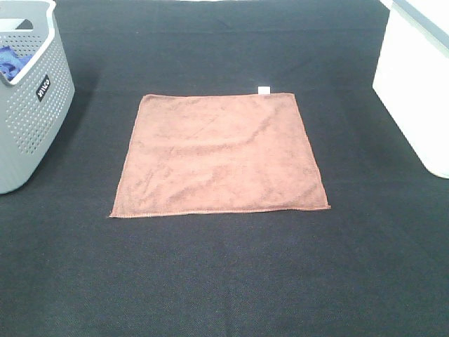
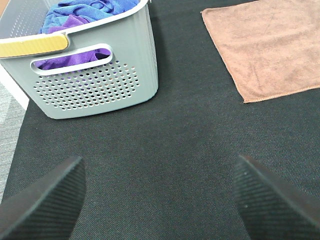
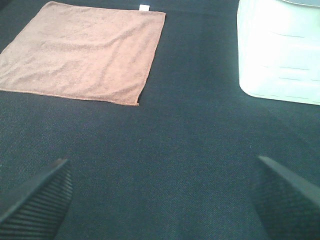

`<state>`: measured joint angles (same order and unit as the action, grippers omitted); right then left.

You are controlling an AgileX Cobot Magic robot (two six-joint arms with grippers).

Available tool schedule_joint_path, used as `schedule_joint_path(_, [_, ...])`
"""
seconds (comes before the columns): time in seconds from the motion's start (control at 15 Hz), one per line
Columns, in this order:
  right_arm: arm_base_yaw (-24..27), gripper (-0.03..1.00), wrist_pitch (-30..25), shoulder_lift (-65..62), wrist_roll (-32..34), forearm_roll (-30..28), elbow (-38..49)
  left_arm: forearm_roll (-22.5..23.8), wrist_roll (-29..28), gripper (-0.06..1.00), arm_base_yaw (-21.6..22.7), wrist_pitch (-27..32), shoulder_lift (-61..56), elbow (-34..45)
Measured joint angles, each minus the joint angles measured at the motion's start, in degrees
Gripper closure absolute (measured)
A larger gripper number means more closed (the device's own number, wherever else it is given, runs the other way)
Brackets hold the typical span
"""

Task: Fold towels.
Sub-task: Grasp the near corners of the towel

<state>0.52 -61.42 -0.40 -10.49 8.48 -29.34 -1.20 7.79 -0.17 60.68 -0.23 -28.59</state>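
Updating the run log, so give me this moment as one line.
fold: not started | towel: flat, unfolded, untouched | left gripper: open, empty | right gripper: open, empty

In my high view, the square reddish-brown microfibre towel (image 1: 219, 154) lies flat at the centre of the frame on the black fabric-covered counter (image 1: 224, 281). Its small white tag (image 1: 264, 89) sits on the far edge, toward the right corner. The grey perforated plastic basket (image 1: 31, 119) stands at the upper left, well apart from the towel, with a blue cloth (image 1: 10, 62) in it. The white plastic bin (image 1: 414, 91) stands at the upper right. My left claw (image 2: 160, 165) and right claw (image 3: 162, 162) hang over bare counter, apart from the towel.
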Motion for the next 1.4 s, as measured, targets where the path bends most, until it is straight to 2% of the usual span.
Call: schedule_joint_path(1.4, [0.0, 0.07, 0.0, 0.0, 0.0, 0.0, 0.0, 0.0, 0.0, 0.18, 0.0, 0.0, 0.0, 0.0])
